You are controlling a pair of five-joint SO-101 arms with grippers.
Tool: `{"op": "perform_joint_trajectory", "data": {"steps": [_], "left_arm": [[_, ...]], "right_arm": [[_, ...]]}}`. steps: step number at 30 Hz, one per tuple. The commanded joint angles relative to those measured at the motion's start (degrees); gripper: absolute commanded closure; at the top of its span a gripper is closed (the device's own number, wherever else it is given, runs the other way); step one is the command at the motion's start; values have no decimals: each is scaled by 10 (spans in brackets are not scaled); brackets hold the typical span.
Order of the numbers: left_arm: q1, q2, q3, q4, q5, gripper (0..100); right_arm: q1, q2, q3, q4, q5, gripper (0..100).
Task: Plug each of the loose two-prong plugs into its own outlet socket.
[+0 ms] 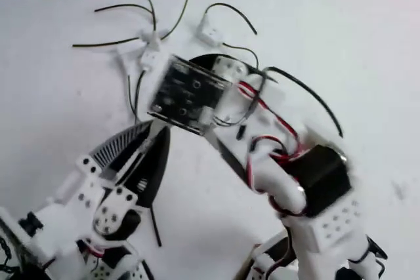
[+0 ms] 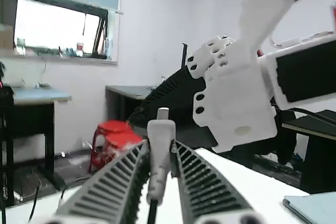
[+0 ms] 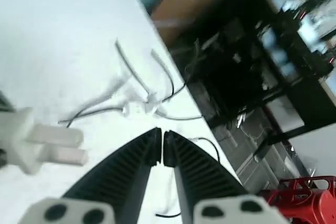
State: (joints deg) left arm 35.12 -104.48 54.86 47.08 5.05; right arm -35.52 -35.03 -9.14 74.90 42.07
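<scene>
Two-prong plug (image 2: 160, 129) pinched upright in left hand (image 2: 160, 148), lower centre of left wrist view. Right hand (image 3: 161, 136) pressed together, empty. Loose plugs (image 1: 151, 56) upper left on table (image 1: 367, 44). Likely carrying step; next: line prongs up with socket.

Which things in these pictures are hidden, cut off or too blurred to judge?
High view: the wrist board covers the right gripper.
Right wrist view: the near plug is blurred and cut by the edge.
Left wrist view: the fingers hide only the edges of the held plug.
</scene>
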Motion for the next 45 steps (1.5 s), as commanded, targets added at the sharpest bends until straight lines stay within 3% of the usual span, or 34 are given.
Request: {"op": "perform_joint_trajectory", "data": {"steps": [1, 9, 18, 22, 30, 35, 40, 45], "left_arm": [[4, 0, -6, -9, -4, 977], [4, 0, -2, -1, -4, 977], [4, 0, -1, -2, -4, 977], [4, 0, -4, -1, -4, 977], [4, 0, -4, 0, -4, 977], [4, 0, -4, 0, -4, 977], [4, 0, -4, 0, -4, 977], [4, 0, -2, 0, -4, 977]], "right_arm": [[2, -1, -6, -9, 4, 979], [-4, 4, -128, -7, 4, 979], [-115, 14, -157, 46, 1, 979], [-109, 29, -96, 46, 3, 979], [28, 33, -24, -14, 5, 979], [77, 30, -27, -12, 5, 979], [76, 11, -57, -13, 35, 979], [-12, -20, -133, 7, 38, 979]]}}
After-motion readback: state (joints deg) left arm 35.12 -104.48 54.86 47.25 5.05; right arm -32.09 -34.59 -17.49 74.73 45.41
